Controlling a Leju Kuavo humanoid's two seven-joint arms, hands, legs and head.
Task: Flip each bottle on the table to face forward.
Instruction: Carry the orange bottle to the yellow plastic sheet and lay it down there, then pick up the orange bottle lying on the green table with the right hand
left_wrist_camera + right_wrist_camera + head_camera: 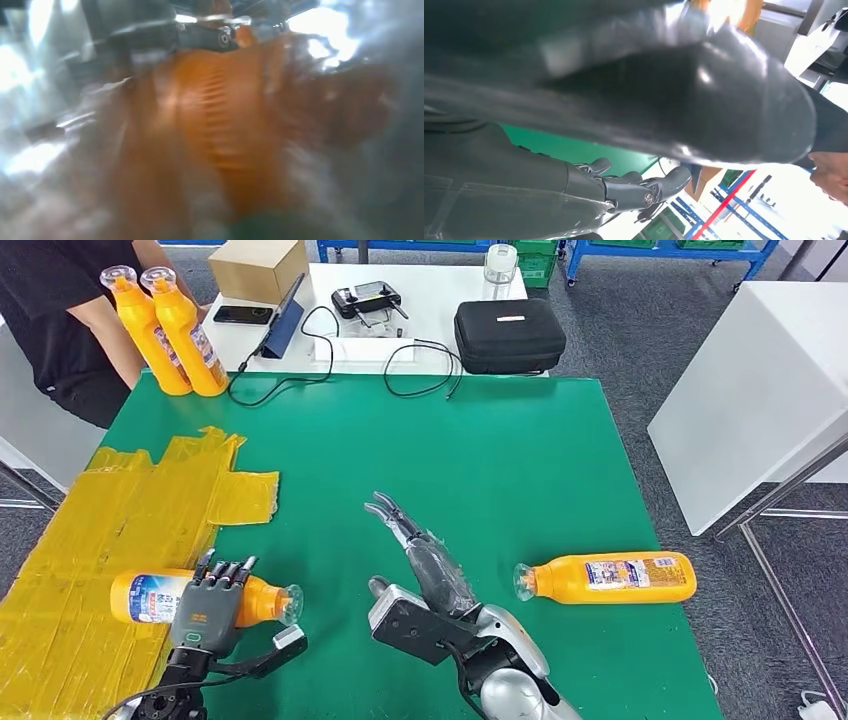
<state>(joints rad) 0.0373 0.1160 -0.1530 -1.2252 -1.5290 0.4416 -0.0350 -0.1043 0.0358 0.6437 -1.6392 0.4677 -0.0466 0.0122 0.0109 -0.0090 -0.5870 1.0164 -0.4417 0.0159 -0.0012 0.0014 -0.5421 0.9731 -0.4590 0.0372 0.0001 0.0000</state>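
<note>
Two orange bottles (168,330) upright at far left corner of green table (480,440), beside a person's arm (95,325); likely done, though not certain. Two left lying on their sides: near-left bottle (150,598) on yellow tape patch (110,530), label up, cap toward table centre, left hand (208,605) draped over it with fingers on its body, grip looking closed but left wrist view too blurred to confirm; right bottle (610,578) near right edge, cap toward centre, untouched. Right hand (425,560) between the two, fingers apart and extended, holding nothing, well apart from right bottle; roughly half of job remaining.
</note>
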